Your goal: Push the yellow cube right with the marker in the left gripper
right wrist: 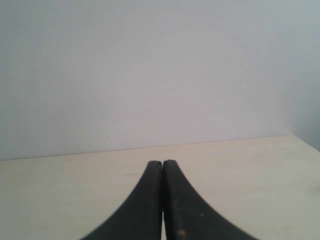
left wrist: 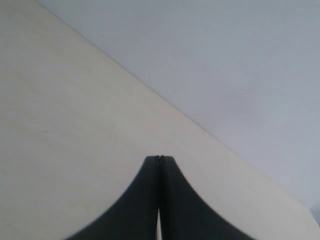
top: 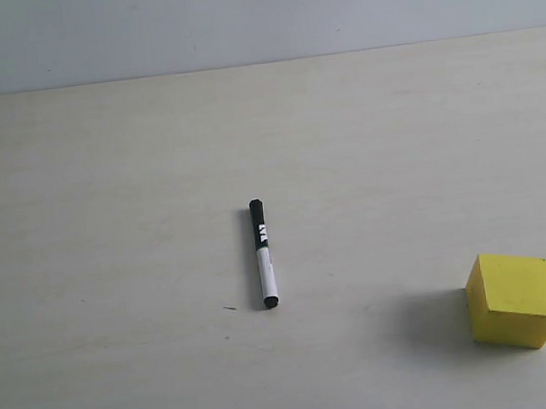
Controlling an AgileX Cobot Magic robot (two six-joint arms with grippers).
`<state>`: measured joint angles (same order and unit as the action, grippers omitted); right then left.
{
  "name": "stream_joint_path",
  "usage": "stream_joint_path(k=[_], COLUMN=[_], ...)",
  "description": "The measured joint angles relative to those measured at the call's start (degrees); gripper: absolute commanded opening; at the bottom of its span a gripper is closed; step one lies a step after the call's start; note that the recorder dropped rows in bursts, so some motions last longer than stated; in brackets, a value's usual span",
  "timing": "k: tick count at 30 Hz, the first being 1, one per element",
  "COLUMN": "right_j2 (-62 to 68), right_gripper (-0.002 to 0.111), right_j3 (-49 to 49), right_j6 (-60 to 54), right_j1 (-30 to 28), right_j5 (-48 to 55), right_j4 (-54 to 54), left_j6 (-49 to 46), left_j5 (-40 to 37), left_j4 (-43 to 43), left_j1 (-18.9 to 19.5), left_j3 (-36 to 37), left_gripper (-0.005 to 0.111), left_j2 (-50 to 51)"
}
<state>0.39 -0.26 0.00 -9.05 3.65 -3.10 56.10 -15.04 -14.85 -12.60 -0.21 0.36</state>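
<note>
In the exterior view the marker (top: pixel 263 255) is recorded lying flat and free on the pale table (top: pixel 108 181), just left of the centre of the frame, with its long axis running nearly from top to bottom of the picture. Its black capped part is at the upper end, the white barrel is below it, and a short black end is at the bottom. The yellow cube (top: pixel 514 299) is noted at the lower right of the frame, resting on the table near the right edge and well apart from the marker, with a soft shadow cast to its left. A plain pale grey wall (top: pixel 237 16) is seen across the top of the frame. In the left wrist view the left gripper (left wrist: pixel 159 158) is shown with its two black fingers pressed together at the tips, with table and wall behind. In the right wrist view the right gripper (right wrist: pixel 163 162) is likewise found closed, finger against finger, with only a hairline seam between them
</note>
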Motion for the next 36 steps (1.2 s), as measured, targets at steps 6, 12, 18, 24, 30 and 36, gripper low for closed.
stream_joint_path(k=[6, 12, 18, 24, 30, 36], right_j2=[0.0, 0.0, 0.0, 0.0, 0.0, 0.0], right_gripper=[0.0, 0.0, 0.0, 0.0, 0.0, 0.0], right_j3=[0.0, 0.0, 0.0, 0.0, 0.0, 0.0], right_j6=[0.0, 0.0, 0.0, 0.0, 0.0, 0.0], right_j1=[0.0, 0.0, 0.0, 0.0, 0.0, 0.0], right_j5=[0.0, 0.0, 0.0, 0.0, 0.0, 0.0], right_j4=[0.0, 0.0, 0.0, 0.0, 0.0, 0.0], left_j6=[-19.77, -50.28, -52.95, -53.29, -51.65, -49.89], left_j5=[0.0, 1.58, 1.58, 0.65, 2.12, 6.2], left_j4=[11.46, 23.48, 22.97, 21.24, 19.09, 17.52], left_j1=[0.0, 0.0, 0.13, 0.63, 0.63, 0.63], left_j3=[0.0, 0.0, 0.0, 0.0, 0.13, 0.13], left_gripper=[0.0, 0.0, 0.0, 0.0, 0.0, 0.0], left_j2=[0.0, 0.0, 0.0, 0.0, 0.0, 0.0])
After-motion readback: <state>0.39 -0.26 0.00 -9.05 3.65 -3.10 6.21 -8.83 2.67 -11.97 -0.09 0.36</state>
